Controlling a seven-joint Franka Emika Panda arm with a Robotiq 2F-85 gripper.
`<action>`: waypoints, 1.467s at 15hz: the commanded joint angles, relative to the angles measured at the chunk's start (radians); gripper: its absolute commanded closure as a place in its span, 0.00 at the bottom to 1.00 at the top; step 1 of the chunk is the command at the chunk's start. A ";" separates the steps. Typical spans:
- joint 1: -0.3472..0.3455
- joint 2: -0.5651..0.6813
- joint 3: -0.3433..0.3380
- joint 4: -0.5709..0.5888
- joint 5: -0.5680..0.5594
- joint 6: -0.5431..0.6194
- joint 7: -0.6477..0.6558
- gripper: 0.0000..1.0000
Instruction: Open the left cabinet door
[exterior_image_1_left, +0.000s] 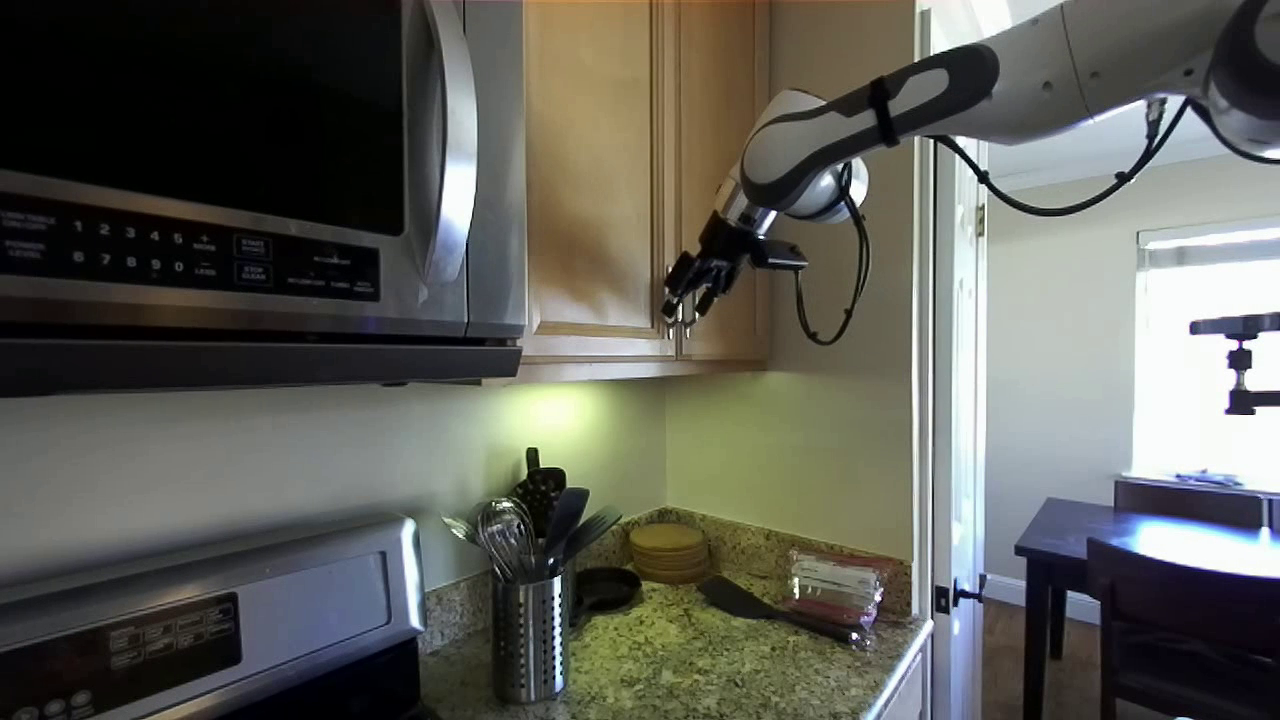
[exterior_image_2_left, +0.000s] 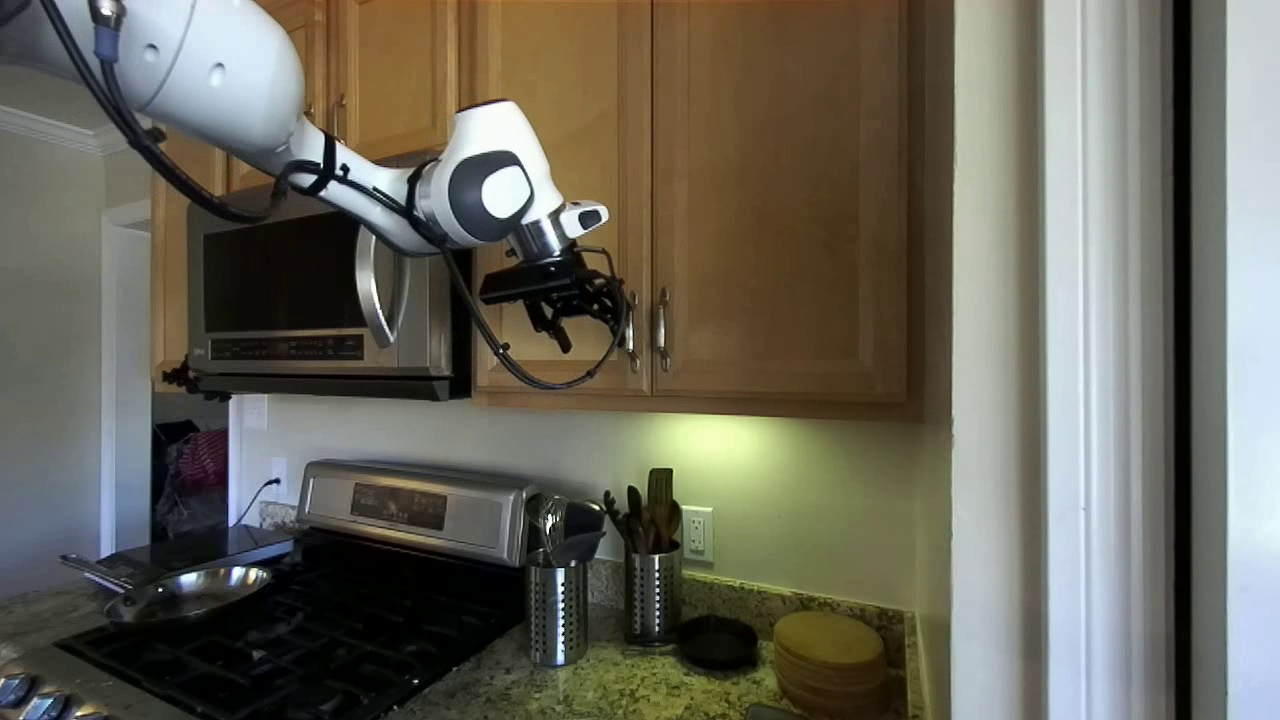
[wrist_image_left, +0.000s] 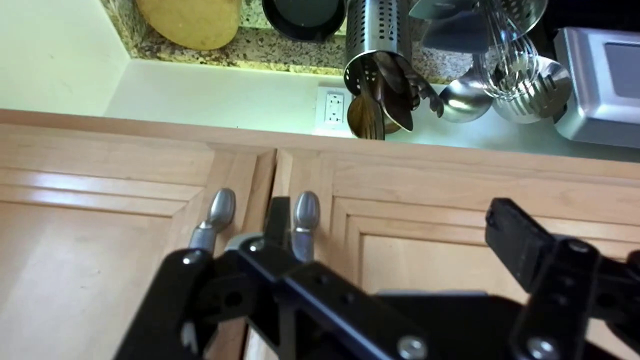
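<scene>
The left cabinet door (exterior_image_1_left: 590, 170) is shut and shows in both exterior views (exterior_image_2_left: 595, 100). In the wrist view, which stands upside down, it is on the right (wrist_image_left: 425, 260). Its silver handle (exterior_image_2_left: 631, 335) is at its lower right corner; its end shows in the wrist view (wrist_image_left: 306, 215). My gripper (wrist_image_left: 395, 227) is open at this handle, also seen in both exterior views (exterior_image_1_left: 688, 302) (exterior_image_2_left: 590, 325). One finger stands between the two door handles, close beside the left door's handle. The other finger is over the door's panel. Any contact with the handle cannot be told.
The twin right door (exterior_image_2_left: 780, 180) is shut, its handle (wrist_image_left: 221, 210) close to my finger. The microwave (exterior_image_1_left: 495, 180) is left of the doors. A side wall (exterior_image_1_left: 840, 300) is right of them. Utensil holders (exterior_image_2_left: 558, 615) and round tan boards (exterior_image_2_left: 830, 640) stand below on the counter.
</scene>
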 joint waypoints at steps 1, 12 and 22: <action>-0.020 0.049 -0.006 0.058 -0.004 0.036 -0.057 0.00; -0.056 0.110 -0.001 0.124 0.074 0.048 -0.113 0.49; -0.066 0.128 0.004 0.133 0.125 0.077 -0.137 0.93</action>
